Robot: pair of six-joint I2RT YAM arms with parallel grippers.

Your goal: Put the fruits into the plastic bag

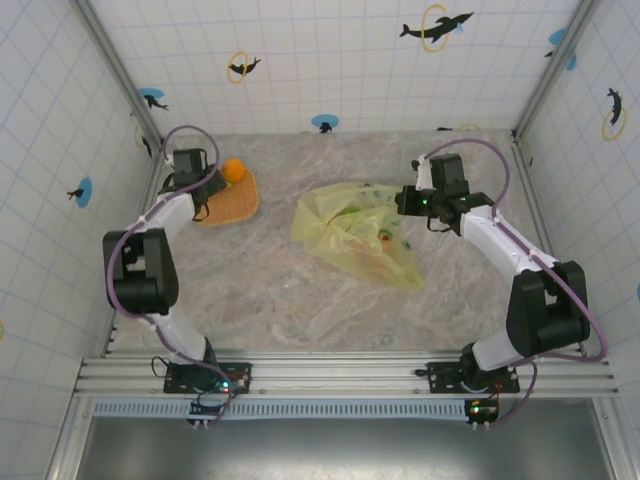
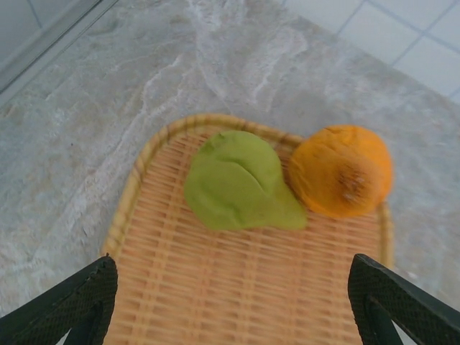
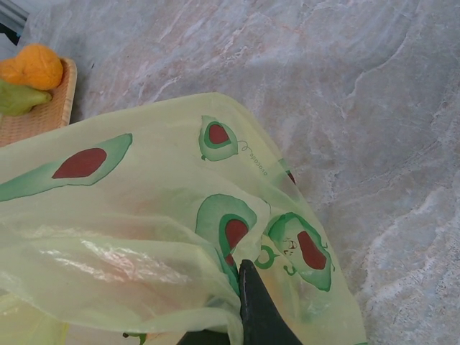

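Fruits [image 2: 241, 183] lie on tray [image 2: 144, 167] beyond spread jaws of left gripper [image 2: 231, 277].

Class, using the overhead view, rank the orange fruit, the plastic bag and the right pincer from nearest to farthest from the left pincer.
1. Orange fruit, on the woven tray, far left.
2. Plastic bag, mid-table.
3. Right pincer, at the bag's right edge.

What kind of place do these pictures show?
Probably a robot test cell, not a home: a left arm and a right arm bolted to a metal rail, white gridded walls with dolphin stickers, and a marble-patterned table holding a woven tray and a plastic bag.
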